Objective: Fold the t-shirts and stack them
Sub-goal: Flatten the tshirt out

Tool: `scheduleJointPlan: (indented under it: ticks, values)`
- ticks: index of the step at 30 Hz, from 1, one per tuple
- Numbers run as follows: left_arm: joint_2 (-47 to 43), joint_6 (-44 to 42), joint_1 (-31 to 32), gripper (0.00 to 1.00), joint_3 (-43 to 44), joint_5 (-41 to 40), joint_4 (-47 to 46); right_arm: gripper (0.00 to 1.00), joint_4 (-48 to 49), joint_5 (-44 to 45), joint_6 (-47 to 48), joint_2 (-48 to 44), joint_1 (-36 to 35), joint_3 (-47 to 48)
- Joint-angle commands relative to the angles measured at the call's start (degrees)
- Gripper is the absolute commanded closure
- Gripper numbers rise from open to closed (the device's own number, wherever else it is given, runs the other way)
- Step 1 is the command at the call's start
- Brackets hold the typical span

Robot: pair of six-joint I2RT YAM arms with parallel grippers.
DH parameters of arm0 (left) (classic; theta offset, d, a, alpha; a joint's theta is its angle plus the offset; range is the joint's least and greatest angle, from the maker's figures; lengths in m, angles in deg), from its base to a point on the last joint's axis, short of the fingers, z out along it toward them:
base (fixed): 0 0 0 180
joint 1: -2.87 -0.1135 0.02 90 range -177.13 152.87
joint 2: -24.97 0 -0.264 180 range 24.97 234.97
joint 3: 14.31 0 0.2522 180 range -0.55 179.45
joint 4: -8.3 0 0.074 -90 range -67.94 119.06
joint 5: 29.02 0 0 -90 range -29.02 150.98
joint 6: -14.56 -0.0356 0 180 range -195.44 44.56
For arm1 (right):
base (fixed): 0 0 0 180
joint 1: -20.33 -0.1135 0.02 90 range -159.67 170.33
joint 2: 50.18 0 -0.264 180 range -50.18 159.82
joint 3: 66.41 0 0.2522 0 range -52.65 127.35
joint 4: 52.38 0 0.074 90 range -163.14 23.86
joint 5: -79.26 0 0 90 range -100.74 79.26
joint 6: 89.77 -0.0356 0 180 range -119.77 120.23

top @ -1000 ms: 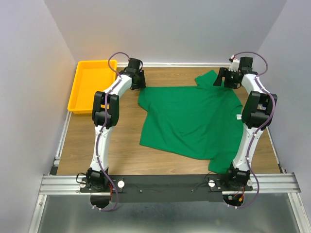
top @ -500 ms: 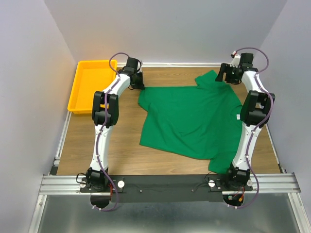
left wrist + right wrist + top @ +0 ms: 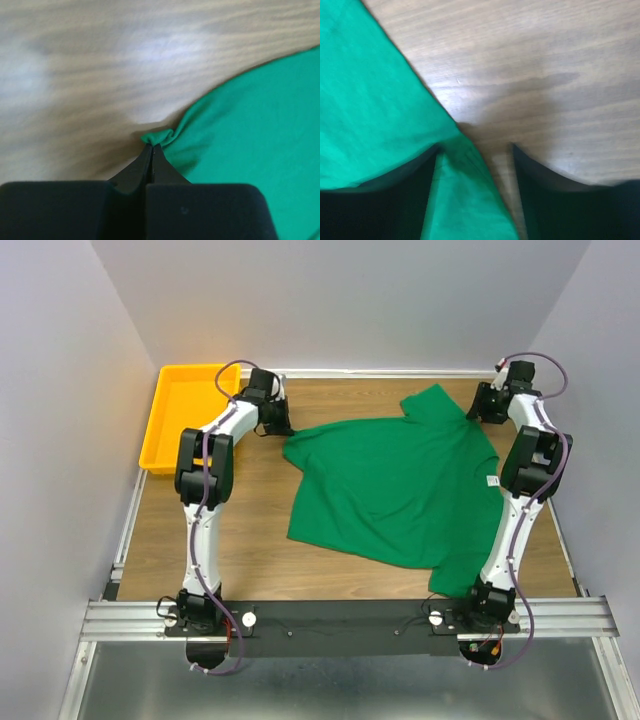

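1. The green t-shirt (image 3: pixel 400 485) lies spread flat on the tabletop (image 3: pixel 230 530), centre to right. Its small white label (image 3: pixel 492 481) is at the right edge, so the neck probably points right and the hem left.
2. The left claw (image 3: pixel 152 148) is closed on a small bunched pinch of fabric at the shirt's far-left corner. The pinch is right at the cloth edge, with bare wood beyond it. A hold this far out on the corner probably lets the edge be lifted without dragging the body of the shirt.
3. The right claw (image 3: pixel 475 146) has its jaws apart, low over the tabletop at the shirt's far-right flap, likely a sleeve. The tip of the cloth lies between the fingers and one finger is over the top of the fabric, the other over bare wood. It is not gripping yet.
4. Judgement: the step is taking hold of both far corners, ready for a first fold toward the near side. Only the left hold is made.
5. Edges: the far edge runs between the two claws. The near edge is uneven, with a flap reaching almost to the right arm's base.
6. Room: there is open wood left of the shirt and along the far wall. A yellow tray (image 3: pixel 160 430) sits at far left, apart from the shirt. On the right the shirt lies close to the right arm, so there is little room there.
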Motion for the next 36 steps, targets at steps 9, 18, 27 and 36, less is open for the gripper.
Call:
scheduleJointPlan:
  ticks: [9, 18, 27, 36]
  values:
    - [-17.2, -3.4, -1.5, 1.00, -22.3, 0.9, -5.4, 0.99, -4.0, 1.4, 10.9, -16.4, 2.9, -31.9]
    - [-24.5, -3.7, -1.6, 1.00, -32.8, 1.4, -8.8, 0.44, -3.7, -1.0, 18.2, -31.5, 4.1, -42.7]
    - [-20.2, -4.0, -1.5, 1.00, -25.5, 2.0, -7.1, 0.28, -4.7, -16.6, 2.4, -8.8, 3.7, -14.4]
    - [-20.0, -2.7, -1.5, 1.00, -25.5, 2.7, -7.7, 0.39, -7.9, -20.0, 2.0, -2.2, 0.8, -10.1]
